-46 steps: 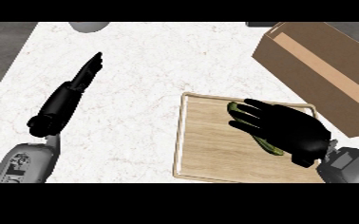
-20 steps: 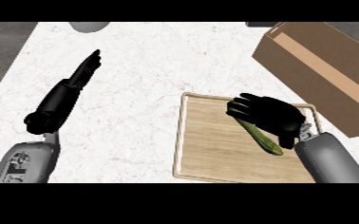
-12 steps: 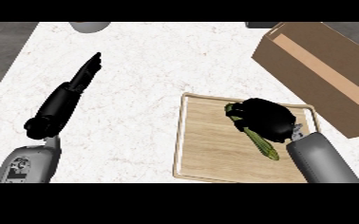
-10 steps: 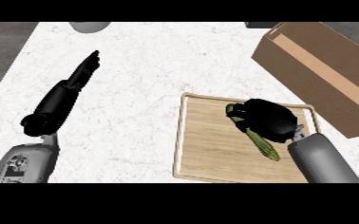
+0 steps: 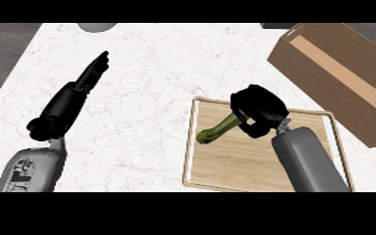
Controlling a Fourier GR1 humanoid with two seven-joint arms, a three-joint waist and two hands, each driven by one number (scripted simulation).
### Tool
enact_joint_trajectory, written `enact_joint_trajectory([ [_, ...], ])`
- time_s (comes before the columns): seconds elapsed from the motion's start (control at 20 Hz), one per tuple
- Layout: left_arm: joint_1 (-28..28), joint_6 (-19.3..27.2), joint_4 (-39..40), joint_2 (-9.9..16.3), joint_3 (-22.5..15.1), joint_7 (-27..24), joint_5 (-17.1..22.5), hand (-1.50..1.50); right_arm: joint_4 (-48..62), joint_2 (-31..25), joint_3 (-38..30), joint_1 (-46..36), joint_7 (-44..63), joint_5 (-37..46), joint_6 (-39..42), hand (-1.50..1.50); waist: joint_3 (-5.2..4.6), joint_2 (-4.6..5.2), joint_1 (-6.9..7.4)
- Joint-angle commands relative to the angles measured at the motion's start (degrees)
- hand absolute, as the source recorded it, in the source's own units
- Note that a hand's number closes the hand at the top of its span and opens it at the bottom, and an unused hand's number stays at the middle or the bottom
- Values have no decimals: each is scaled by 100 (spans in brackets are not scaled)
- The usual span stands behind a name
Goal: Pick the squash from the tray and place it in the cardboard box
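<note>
The squash [image 5: 220, 128] is a long, slim, dark green fruit with paler streaks and a stubby stem end that points down toward the view's left; it hangs over the tray [image 5: 242, 172], its upper end caught in the right hand [image 5: 257, 108], whose fingers are curled round it and hide that end; whether its lower tip touches the wood I cannot tell, though it looks to be just clear.

The step in hand, as I judge it, is the carry to the cardboard box [image 5: 330, 74]; to do it well the hand should rise enough that the dangling stem end clears the tray's edge and then the box's near wall; the squash is held by one end and slants, so a slow, level sweep toward the view's upper right will keep it from swinging; the hand should go over the open mouth of the box, not its flap, and let go only when the whole length is above the opening.

The tray is pale wood with a raised rim, lying on the white marble counter [image 5: 154, 79]; the box stands just beyond its far right corner; the left hand [image 5: 92, 74] rests at the view's left, fingers straight, holding nothing.
</note>
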Motion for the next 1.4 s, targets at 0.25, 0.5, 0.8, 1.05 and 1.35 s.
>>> enact_joint_trajectory([
  [0.25, -110, -89, 153, 90, 87, 40, -35, 0, 385, 718, -459, -1336, 1873, -161, -642, 150, 11, -12, -58],
  [0.5, 6, 101, 362, -53, 68, -256, -201, 0, -794, 626, -661, -1776, 2385, -264, 353, 150, 7, -41, -164],
  [0.8, 125, -26, 13, 18, 74, -59, -104, 0, -1089, 726, -1703, -1990, 3771, -588, -413, 150, 11, -32, -105],
  [1.05, 139, -86, 41, 57, 180, -216, -26, 0, -959, 154, -2601, -2361, 4040, -787, -421, 150, 11, -18, -103],
  [1.35, 36, -52, -81, -56, 87, -24, -92, 0, 262, -925, -3430, -2897, 3622, -1298, -674, 150, 13, 5, -52],
])
